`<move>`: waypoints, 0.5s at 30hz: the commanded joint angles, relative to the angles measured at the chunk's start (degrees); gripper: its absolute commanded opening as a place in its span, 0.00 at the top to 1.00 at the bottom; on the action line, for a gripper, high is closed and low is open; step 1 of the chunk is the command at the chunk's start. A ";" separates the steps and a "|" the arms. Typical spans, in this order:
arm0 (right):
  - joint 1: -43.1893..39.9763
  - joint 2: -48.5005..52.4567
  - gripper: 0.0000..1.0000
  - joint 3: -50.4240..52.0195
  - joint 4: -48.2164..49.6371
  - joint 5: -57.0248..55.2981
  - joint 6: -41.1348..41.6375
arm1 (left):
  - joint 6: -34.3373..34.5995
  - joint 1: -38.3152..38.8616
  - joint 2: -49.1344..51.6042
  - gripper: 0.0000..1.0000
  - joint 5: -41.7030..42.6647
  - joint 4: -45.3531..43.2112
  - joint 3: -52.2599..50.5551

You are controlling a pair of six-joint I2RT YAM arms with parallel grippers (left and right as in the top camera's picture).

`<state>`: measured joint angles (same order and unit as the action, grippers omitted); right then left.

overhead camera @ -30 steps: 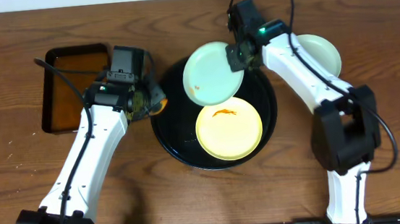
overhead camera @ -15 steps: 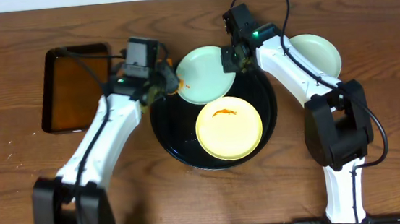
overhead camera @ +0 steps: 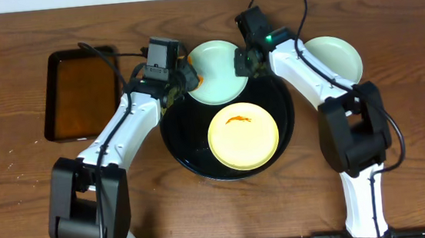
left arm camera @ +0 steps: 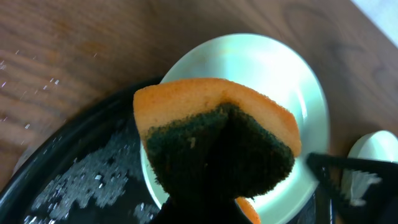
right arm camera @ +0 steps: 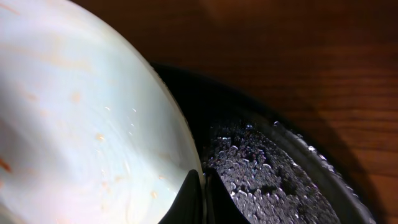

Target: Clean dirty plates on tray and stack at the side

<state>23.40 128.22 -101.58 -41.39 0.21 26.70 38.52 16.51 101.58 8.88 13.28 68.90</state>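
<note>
My right gripper is shut on the rim of a mint-blue plate, holding it tilted over the back of the round black tray. The plate fills the left part of the right wrist view, with faint orange specks. My left gripper is shut on an orange and dark green sponge, which is against the plate's left edge. An orange smear shows by the sponge. A yellow plate with an orange smear lies flat on the tray. A second mint-blue plate lies on the table at the right.
A rectangular black tray of brown liquid stands at the left. The round tray's surface is wet with droplets. Cables run over both arms.
My left gripper has swung right with the sponge, from beside the tray's left rim to the plate's left edge. My right gripper has shifted the plate slightly back and left.
</note>
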 commanded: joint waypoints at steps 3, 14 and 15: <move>0.90 3.50 0.99 0.13 -0.57 0.13 1.55 | -1.95 -0.02 4.04 0.92 0.13 -1.90 -0.17; 1.22 4.11 0.99 0.13 -4.11 0.31 1.53 | -9.57 0.24 6.97 0.92 0.13 -5.51 -0.17; 1.22 4.11 0.99 0.13 -4.24 0.28 1.53 | -10.73 0.50 6.97 0.92 0.13 -6.19 -0.17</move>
<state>23.99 130.72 -101.82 -44.31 1.93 28.08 31.97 16.60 108.68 8.88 8.16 68.86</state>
